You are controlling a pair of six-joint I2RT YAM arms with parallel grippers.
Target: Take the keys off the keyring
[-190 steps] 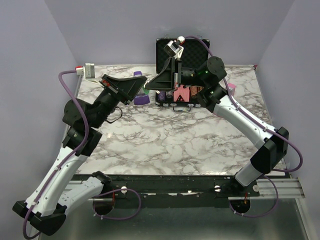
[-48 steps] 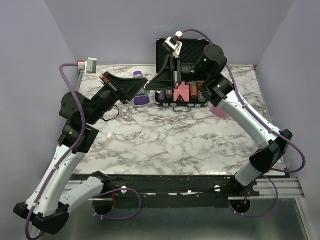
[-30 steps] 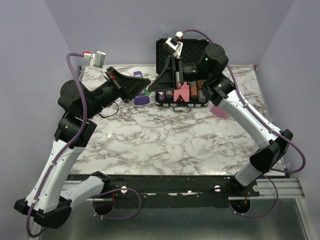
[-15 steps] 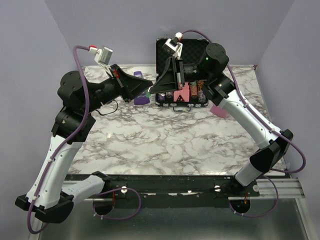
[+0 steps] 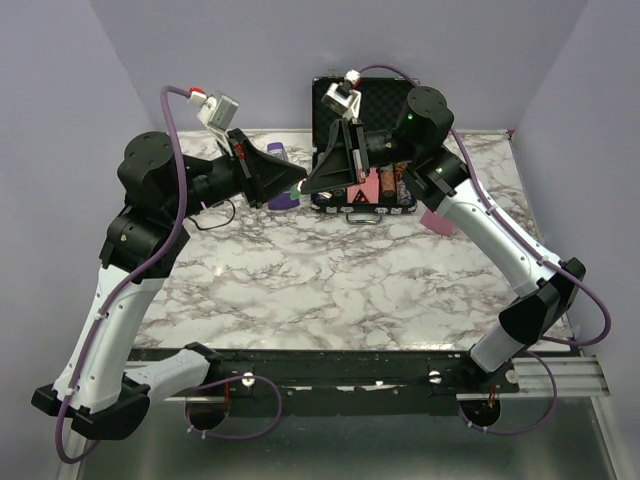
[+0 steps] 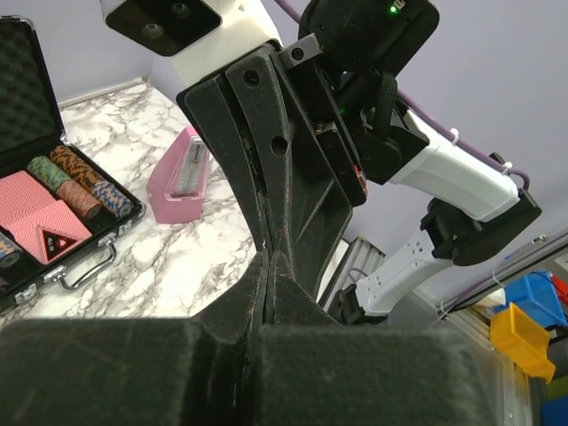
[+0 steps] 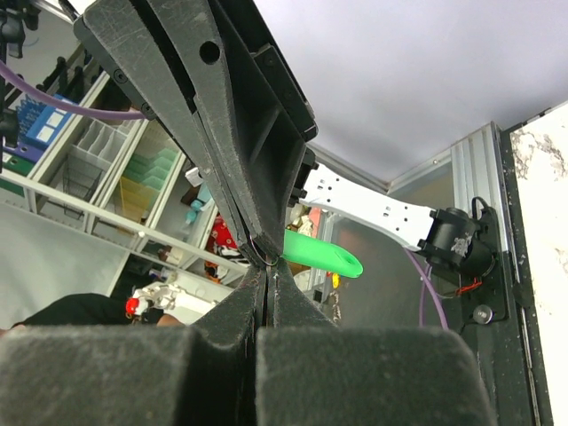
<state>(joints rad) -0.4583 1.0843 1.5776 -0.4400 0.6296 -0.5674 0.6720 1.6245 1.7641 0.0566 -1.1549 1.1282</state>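
My two grippers meet tip to tip in the air over the back of the table, left gripper (image 5: pixel 297 186) and right gripper (image 5: pixel 306 187), both shut. The keyring's bright green tag (image 7: pixel 324 253) sticks out sideways where the tips meet, and it also shows as a green speck (image 5: pixel 297 187) from above. Its thin metal ring (image 7: pixel 263 249) loops between the left gripper's fingers (image 7: pixel 232 133) and my right gripper (image 7: pixel 266 272). In the left wrist view my left gripper (image 6: pixel 269 259) presses against the right gripper's fingers (image 6: pixel 286 151). The keys are hidden between the pads.
An open black poker-chip case (image 5: pixel 362 197) (image 6: pixel 62 232) stands at the back of the marble table (image 5: pixel 330 280). A pink metronome-shaped object (image 6: pixel 180 177) (image 5: pixel 440 222) lies right of it. Purple objects (image 5: pixel 283 201) sit under the left gripper.
The left arm has turned its gripper nearly in place. The left gripper opened and shut again, and both grippers are now shut and tip to tip on the keyring; the right arm barely moved.
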